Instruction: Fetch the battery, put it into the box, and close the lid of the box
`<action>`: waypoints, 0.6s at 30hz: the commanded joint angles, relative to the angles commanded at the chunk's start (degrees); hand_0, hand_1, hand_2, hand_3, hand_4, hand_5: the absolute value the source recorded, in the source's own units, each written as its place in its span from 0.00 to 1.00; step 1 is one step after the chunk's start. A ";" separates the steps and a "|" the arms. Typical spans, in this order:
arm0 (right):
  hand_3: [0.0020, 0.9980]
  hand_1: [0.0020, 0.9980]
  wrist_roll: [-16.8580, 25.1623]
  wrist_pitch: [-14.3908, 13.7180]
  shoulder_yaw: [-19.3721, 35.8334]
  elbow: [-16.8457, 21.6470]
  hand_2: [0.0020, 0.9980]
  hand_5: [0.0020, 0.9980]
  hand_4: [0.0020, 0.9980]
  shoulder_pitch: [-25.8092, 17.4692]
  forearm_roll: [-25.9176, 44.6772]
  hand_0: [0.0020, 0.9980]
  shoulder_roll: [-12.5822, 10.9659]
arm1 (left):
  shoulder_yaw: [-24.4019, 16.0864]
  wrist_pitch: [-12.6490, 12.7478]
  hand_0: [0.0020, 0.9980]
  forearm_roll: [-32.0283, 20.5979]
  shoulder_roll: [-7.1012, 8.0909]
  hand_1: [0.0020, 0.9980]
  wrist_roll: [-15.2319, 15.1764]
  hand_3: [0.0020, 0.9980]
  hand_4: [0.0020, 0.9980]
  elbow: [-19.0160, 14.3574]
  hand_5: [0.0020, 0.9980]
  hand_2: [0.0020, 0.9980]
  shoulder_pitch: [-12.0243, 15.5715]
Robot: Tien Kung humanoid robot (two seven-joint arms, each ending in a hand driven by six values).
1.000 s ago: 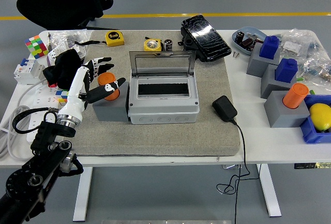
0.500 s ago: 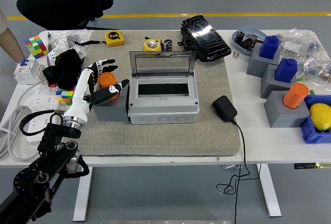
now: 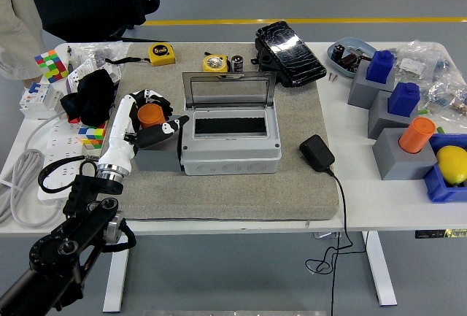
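Beside the open grey plastic box (image 3: 230, 143), the left hand (image 3: 151, 122) curls around the orange round battery (image 3: 150, 115); the box is empty and its lid is up.

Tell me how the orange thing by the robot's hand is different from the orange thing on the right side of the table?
The left orange cylinder has the robot's left hand curled around it; the right orange cylinder stands alone, untouched. The left one sits on the mat beside the open grey box; the right one sits off the mat, next to a blue bin. Both are orange and stand in grey blocks.
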 joint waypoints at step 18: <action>0.57 0.63 0.40 -0.18 -0.25 0.01 0.67 0.50 0.97 0.10 0.14 0.58 -0.05 | -0.04 0.28 0.14 -1.60 -0.94 0.08 -2.13 0.19 0.91 -0.06 0.00 0.13 -0.91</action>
